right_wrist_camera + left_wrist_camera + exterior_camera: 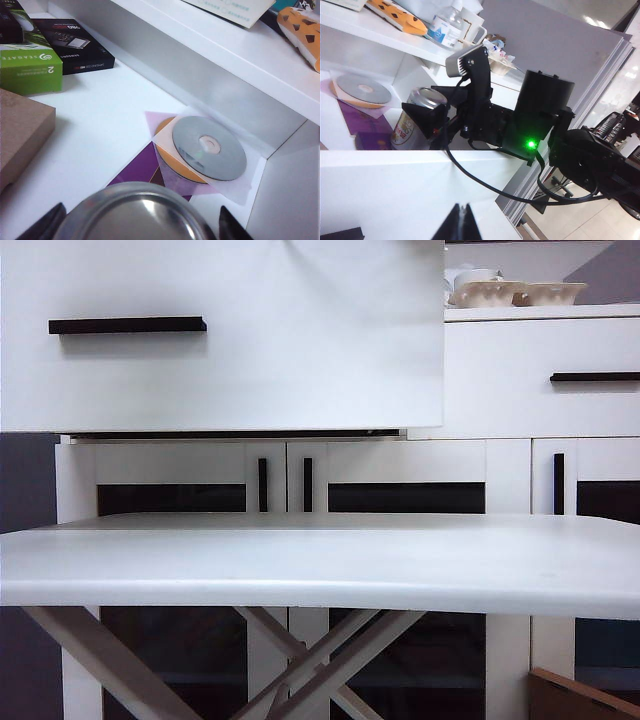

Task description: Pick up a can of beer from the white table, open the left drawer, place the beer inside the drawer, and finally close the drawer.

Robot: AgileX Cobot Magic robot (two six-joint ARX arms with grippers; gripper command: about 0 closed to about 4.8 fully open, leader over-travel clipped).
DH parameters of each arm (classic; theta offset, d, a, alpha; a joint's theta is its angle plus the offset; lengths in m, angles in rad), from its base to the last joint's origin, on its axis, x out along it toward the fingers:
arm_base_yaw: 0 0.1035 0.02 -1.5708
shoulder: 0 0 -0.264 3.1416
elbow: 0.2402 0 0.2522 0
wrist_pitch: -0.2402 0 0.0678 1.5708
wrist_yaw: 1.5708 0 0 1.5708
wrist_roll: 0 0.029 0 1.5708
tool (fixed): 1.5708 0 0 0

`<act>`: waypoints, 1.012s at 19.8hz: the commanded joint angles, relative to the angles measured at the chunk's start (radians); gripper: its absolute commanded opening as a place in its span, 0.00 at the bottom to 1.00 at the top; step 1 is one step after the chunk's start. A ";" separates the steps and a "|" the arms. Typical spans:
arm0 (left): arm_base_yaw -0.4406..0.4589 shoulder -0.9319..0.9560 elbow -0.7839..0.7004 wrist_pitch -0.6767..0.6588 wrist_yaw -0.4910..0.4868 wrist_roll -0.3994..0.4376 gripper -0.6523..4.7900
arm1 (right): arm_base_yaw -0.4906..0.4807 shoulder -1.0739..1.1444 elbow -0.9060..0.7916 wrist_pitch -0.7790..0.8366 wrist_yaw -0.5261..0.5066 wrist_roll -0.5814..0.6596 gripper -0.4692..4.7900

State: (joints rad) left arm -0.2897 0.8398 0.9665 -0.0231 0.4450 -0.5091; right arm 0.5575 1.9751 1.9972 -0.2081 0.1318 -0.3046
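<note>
The left drawer stands pulled out over the white table, its black bar handle facing the exterior camera. No gripper shows in that view. The can of beer stands inside the drawer on its white floor. My right gripper reaches into the drawer with a finger on either side of the can. Its wrist view looks down on the can's silver top between the fingertips of the right gripper; a sliver of white shows beside one fingertip. My left gripper is shut and empty, outside the drawer front.
In the drawer lie a disc in a sleeve, a green box, a black box and a brown box. On the cabinet top stand a bottle and cups. A narrower drawer is at the right.
</note>
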 commanded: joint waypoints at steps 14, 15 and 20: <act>-0.001 -0.003 0.009 0.013 -0.004 0.053 0.11 | 0.002 -0.121 0.002 -0.036 0.007 0.026 0.30; -0.001 -0.002 0.021 -0.001 -0.023 0.093 0.11 | 0.002 -0.114 0.002 -0.035 0.000 0.030 0.30; -0.001 0.129 0.258 -0.194 -0.065 0.332 0.11 | 0.002 -0.095 0.002 -0.035 -0.030 0.047 0.30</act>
State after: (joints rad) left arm -0.2897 0.9443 1.1767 -0.1471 0.3775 -0.2592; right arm 0.5587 1.8935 1.9892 -0.3054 0.1078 -0.2623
